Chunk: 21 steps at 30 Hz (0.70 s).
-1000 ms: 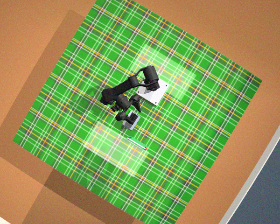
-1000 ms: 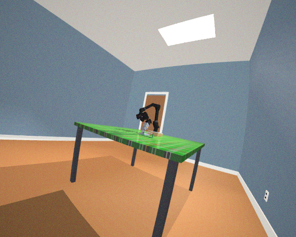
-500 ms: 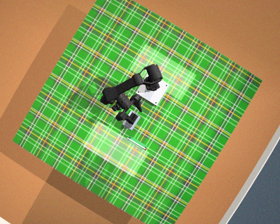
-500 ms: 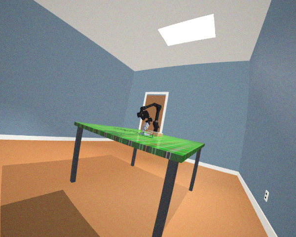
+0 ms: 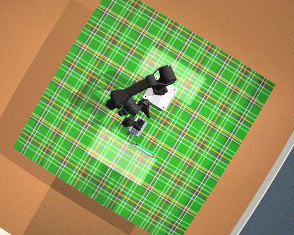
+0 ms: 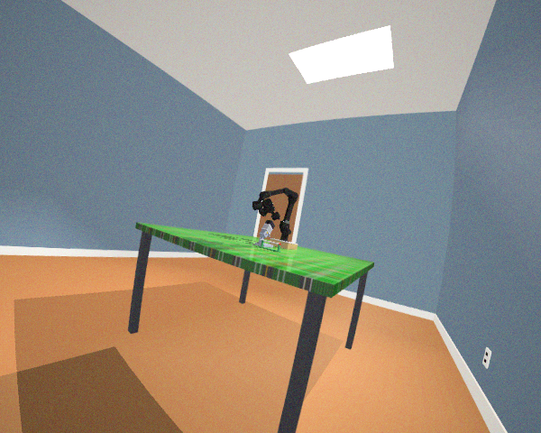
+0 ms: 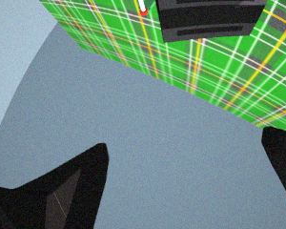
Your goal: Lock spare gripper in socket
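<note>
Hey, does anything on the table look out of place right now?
Yes: the lock pin lies loose on the plaid table, apart from the grey mount, not through it. The open gripper holds nothing.

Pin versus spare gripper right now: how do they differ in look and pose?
The pin is a thin green-and-white rod with a red tip; the spare gripper is a chunky dark block. The pin lies flat on the table; the spare gripper stands up from the grey socket. The pin lies off alone; the spare gripper sits just beside the arm's wide-open jaws. Neither is held.
</note>
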Motion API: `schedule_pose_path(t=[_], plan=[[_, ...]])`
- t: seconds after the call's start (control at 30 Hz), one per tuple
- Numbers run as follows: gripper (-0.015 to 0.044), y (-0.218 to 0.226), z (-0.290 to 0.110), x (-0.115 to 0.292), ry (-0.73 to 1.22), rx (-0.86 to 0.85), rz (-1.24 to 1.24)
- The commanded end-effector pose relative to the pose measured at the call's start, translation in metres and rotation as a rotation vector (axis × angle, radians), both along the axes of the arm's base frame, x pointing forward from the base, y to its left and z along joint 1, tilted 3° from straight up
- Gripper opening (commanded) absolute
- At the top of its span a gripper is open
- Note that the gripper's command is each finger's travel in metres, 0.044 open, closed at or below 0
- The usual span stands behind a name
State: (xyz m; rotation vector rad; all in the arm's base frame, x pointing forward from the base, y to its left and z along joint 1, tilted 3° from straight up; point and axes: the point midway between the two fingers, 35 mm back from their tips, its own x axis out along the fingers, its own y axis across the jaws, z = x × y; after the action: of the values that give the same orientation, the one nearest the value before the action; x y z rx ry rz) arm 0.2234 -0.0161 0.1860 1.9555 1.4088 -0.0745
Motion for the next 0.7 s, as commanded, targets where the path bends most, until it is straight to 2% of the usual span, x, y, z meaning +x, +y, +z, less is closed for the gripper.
schedule_pose_path(t=[0.0,0.23,0.33,0.57,0.67], plan=[[0.0440,0.001,0.010,0.001,-0.003,-0.009,-0.016],[0.0440,0.001,0.004,0.000,-0.001,-0.006,-0.007],[0.0361,0.015,0.001,0.003,0.011,-0.026,-0.007],[0.0180,0.080,0.008,0.010,0.001,-0.015,-0.017],[0.0180,0.094,0.013,0.008,-0.008,0.011,-0.014]])
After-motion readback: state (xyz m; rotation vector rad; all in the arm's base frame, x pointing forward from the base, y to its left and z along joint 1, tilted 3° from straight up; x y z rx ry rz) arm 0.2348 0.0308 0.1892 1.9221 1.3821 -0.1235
